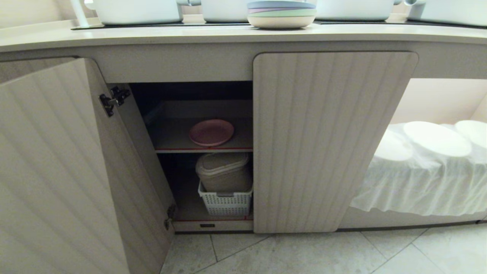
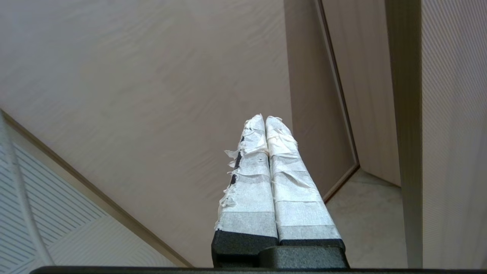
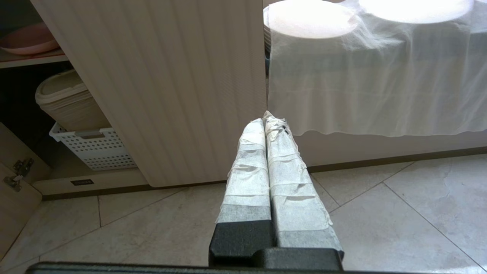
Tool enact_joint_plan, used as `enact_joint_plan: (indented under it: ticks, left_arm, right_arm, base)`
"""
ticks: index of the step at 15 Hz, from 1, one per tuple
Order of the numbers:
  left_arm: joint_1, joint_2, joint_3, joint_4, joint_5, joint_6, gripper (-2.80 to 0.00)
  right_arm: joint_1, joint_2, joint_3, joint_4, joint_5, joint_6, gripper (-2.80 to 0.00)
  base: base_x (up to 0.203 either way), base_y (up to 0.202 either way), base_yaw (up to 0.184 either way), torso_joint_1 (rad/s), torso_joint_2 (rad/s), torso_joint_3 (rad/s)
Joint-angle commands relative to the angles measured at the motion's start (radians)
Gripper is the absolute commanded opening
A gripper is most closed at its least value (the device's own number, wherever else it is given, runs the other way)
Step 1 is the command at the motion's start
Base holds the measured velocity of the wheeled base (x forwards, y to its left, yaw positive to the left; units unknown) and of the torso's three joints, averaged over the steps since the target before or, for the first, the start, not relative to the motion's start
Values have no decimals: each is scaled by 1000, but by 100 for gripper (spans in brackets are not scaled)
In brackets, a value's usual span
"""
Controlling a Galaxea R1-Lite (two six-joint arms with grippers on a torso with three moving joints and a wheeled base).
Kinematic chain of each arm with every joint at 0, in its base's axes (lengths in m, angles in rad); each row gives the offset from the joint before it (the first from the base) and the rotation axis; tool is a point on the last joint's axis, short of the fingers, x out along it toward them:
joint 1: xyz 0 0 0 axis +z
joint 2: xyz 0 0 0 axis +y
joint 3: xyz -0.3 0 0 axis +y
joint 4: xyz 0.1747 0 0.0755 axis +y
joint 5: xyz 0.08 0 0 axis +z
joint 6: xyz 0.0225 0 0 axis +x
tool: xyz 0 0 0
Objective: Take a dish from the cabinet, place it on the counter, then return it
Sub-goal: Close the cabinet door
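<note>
The pink dish (image 1: 211, 132) lies flat on the grey, red-edged upper shelf (image 1: 175, 142) of the cabinet, whose left door (image 1: 57, 163) stands swung open while the right door (image 1: 323, 140) is closed. In the right wrist view the dish (image 3: 26, 40) peeks out at the shelf's edge. The counter (image 1: 228, 36) runs along above the cabinet. My left gripper (image 2: 265, 118) is shut and empty, close to the inner face of the open door (image 2: 152, 95). Low above the floor tiles, my right gripper (image 3: 264, 120) is shut and empty, facing the closed door (image 3: 171, 87). Neither arm shows in the head view.
A beige lidded bin (image 1: 224, 171) in a white perforated basket (image 1: 226, 203) stands under the shelf. A stack of pastel plates (image 1: 281, 15) and white pots (image 1: 139, 11) sit on the counter. White discs on white cloth (image 1: 437, 139) fill the open recess at right.
</note>
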Motion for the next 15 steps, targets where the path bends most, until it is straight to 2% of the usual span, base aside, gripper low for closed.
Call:
enact_joint_plan:
  ticks: [1, 3, 5, 7, 9, 10, 12, 14, 15]
  left_arm:
    - [-5, 15, -13, 0, 12, 3, -280]
    - [0, 10, -19, 1, 11, 9, -280]
    - [54, -2, -21, 23, -7, 11, -280]
    - [99, -8, -42, 38, -98, -3, -280]
    - [155, 7, -54, 47, -135, -33, -280]
    - [185, 9, -64, 61, -200, -62, -280]
    - [241, 11, -74, 72, -264, -96, -280]
    - [255, 31, -94, 74, -336, -165, -280]
    - [254, 53, -108, 75, -339, -187, -280]
  right_arm:
    - [0, 0, 0, -1, 0, 1, -280]
    - [0, 0, 0, -1, 0, 1, -280]
    - [0, 0, 0, -1, 0, 1, -280]
    - [0, 0, 0, -1, 0, 1, -280]
    - [0, 0, 0, -1, 0, 1, -280]
    - [0, 0, 0, -1, 0, 1, -280]
    - [0, 0, 0, -1, 0, 1, -280]
    - [0, 0, 0, -1, 0, 1, -280]
    - [0, 0, 0, -1, 0, 1, -280]
  base:
    - [0, 0, 0, 0, 0, 0]
    - [0, 0, 0, 0, 0, 0]
    - [0, 0, 0, 0, 0, 0]
    - [0, 0, 0, 0, 0, 0]
    - [0, 0, 0, 0, 0, 0]
    - [0, 0, 0, 0, 0, 0]
    - [0, 0, 0, 0, 0, 0]
    - [0, 0, 0, 0, 0, 0]
    - [0, 0, 0, 0, 0, 0]
